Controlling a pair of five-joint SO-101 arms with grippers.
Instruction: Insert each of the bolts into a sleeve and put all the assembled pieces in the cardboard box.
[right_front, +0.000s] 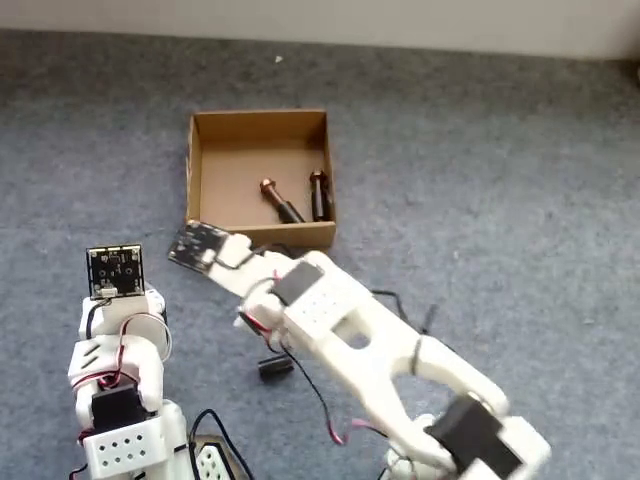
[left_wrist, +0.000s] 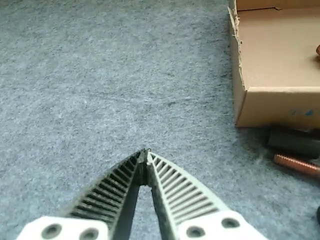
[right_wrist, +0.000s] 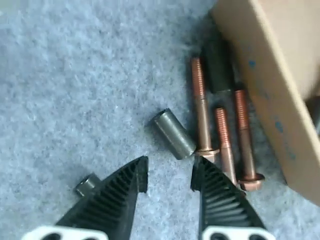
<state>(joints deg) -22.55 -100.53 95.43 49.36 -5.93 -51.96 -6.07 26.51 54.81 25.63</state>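
The right claw (right_wrist: 170, 169), released, should be centred across the sleeve (right_wrist: 174, 134), kept clear of the bolts (right_wrist: 201, 107) beside it. The left claw (left_wrist: 145, 156) is clenched, empty.

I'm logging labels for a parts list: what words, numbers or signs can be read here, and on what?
None can be read.
Small blue marks on the cardboard box outer wall: too blurred to read.
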